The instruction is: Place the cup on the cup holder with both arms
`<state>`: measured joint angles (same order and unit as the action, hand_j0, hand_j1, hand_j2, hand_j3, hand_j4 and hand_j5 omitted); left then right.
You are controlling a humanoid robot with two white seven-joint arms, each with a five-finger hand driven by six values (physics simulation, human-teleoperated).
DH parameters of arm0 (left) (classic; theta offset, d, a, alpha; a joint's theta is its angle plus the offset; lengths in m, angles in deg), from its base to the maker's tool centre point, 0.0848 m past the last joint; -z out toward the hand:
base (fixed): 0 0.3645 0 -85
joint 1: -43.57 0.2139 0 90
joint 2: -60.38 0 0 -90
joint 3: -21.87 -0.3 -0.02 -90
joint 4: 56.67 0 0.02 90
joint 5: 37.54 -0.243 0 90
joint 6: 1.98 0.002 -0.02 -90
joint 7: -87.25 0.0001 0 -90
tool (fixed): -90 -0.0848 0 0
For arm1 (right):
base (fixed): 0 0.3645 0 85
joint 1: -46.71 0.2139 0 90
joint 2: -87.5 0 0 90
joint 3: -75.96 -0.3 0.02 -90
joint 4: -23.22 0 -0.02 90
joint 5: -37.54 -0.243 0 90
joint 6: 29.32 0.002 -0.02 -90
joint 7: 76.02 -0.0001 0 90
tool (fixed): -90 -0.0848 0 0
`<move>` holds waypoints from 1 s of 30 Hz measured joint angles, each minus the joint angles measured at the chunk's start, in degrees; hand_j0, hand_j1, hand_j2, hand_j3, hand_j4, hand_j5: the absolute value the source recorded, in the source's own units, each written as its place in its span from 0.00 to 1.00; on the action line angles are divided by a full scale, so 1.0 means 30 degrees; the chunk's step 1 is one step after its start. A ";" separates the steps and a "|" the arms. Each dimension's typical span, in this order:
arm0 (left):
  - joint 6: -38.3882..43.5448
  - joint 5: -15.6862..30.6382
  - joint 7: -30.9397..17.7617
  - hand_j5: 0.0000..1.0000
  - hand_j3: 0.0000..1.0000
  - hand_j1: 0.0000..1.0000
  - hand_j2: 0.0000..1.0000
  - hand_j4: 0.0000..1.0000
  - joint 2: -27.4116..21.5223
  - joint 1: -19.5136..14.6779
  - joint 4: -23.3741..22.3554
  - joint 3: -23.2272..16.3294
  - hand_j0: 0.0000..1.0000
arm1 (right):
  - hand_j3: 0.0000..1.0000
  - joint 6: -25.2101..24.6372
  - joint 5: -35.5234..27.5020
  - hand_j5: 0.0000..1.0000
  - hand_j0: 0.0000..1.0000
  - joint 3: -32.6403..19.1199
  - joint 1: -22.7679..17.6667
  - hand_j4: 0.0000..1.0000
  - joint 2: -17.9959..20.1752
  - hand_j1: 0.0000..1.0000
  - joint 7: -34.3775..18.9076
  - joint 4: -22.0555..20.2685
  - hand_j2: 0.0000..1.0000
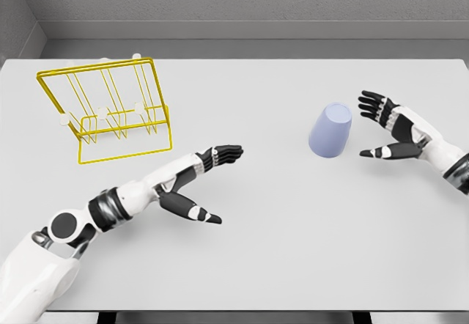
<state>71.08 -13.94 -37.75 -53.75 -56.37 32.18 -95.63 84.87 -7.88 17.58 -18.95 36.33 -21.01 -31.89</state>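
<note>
Approach step — the right hand (388,127), fingers spread and empty, sits just beside the upside-down pale lilac plastic cup (330,130), needing closure round it, while the yellow wire cup holder (110,108) stands beyond the open left hand (199,185).

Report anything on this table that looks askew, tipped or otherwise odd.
The pale lavender plastic cup stands mouth-down on the white table, leaning slightly, near the open right hand. The yellow wire cup holder sits skewed to the table edge. Nothing looks spilled or broken.
</note>
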 measured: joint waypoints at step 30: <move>-0.1146 -0.0063 0.0000 1.00 1.00 1.00 1.00 1.00 0.0870 0.0088 -0.0919 0.0348 1.00 | 1.00 -0.0082 0.0280 1.00 1.00 0.1307 0.0850 1.00 -0.1424 1.00 0.0000 0.0010 1.00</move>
<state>67.65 -14.12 -37.75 -51.14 -56.10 29.42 -94.58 84.62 -7.04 21.50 -16.40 32.06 -21.01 -31.86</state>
